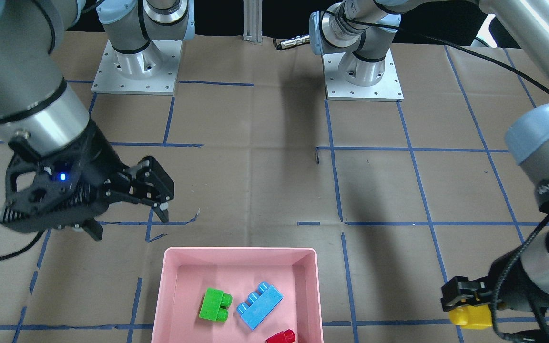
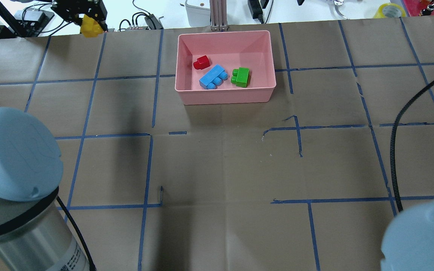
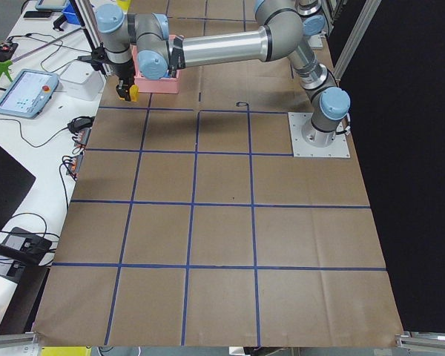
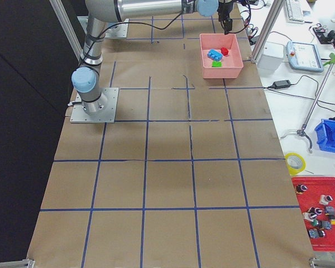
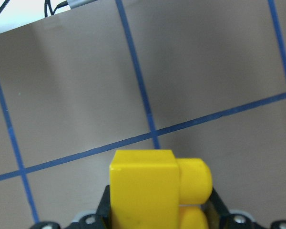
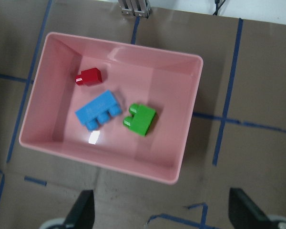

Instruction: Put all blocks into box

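Observation:
The pink box (image 1: 241, 249) holds the green block (image 1: 215, 306), the light-blue block (image 1: 259, 305) and the red block (image 1: 281, 337). All three also show in the right wrist view, green (image 6: 140, 119), blue (image 6: 97, 110) and red (image 6: 89, 77). My left gripper (image 1: 467, 309) is shut on the yellow block (image 1: 470, 318) and holds it off to the box's side, near the table's far edge (image 2: 90, 27). The yellow block fills the bottom of the left wrist view (image 5: 148, 191). My right gripper (image 1: 129, 223) is open and empty, above the table beside the box (image 6: 100, 164).
An aluminium post (image 2: 219, 15) stands just behind the box (image 2: 226, 96). A black cable (image 2: 394, 150) lies over the table on the right. The two arm bases (image 1: 136, 71) (image 1: 362, 76) sit at the robot's edge. Blue tape lines grid the brown paper.

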Controlling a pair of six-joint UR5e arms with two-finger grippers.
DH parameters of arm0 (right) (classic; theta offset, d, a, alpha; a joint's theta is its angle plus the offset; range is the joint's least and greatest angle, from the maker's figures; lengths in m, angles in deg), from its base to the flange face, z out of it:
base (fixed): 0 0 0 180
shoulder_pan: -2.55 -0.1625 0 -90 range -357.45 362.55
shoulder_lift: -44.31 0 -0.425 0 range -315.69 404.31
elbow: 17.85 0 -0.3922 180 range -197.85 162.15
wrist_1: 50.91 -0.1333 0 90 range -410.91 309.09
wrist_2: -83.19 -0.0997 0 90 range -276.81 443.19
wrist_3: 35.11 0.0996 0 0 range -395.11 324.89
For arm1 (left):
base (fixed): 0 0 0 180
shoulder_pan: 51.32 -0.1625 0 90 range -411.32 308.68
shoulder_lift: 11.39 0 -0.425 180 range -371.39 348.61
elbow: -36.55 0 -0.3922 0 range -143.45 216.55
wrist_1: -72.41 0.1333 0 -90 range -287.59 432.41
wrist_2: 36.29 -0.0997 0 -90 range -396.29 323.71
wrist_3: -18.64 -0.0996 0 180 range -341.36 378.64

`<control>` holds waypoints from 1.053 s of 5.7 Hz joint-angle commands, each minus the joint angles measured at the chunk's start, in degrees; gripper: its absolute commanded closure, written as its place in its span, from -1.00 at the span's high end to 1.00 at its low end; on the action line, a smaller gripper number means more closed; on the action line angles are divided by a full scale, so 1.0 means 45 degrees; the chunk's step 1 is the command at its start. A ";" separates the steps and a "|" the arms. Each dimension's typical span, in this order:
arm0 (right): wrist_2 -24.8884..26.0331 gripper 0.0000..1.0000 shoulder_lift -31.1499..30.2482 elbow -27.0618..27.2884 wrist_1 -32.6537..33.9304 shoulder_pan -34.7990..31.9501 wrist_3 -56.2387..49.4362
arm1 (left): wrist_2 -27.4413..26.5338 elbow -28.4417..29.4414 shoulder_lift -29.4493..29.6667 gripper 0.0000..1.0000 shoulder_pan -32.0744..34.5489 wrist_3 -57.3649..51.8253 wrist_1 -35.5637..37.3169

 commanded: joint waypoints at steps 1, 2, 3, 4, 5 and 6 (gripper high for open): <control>0.0377 0.99 -0.3694 0.5759 0.2282 0.0018 0.0134 | 0.0272 0.0578 0.0660 -0.67 0.2235 0.4055 0.0121; 0.1151 0.99 -0.4718 0.7242 0.2400 0.0057 0.0136 | 0.0214 0.0814 0.1129 -0.67 0.3079 0.5216 0.0200; 0.2648 0.99 -0.4999 0.7237 0.1453 0.0077 0.0155 | 0.0174 0.0739 0.1733 -0.67 0.3455 0.5866 0.1110; 0.2624 0.99 -0.5021 0.7121 0.1347 0.0058 0.0677 | 0.0077 0.0700 0.2454 -0.67 0.3652 0.6104 0.1583; 0.2604 0.99 -0.5060 0.6946 0.1327 0.0057 0.1224 | 0.0057 0.0603 0.2713 -0.66 0.3808 0.6203 0.1877; 0.2604 0.99 -0.4886 0.6500 0.1114 0.0057 0.1249 | 0.0057 0.0467 0.2715 -0.21 0.3926 0.6475 0.1900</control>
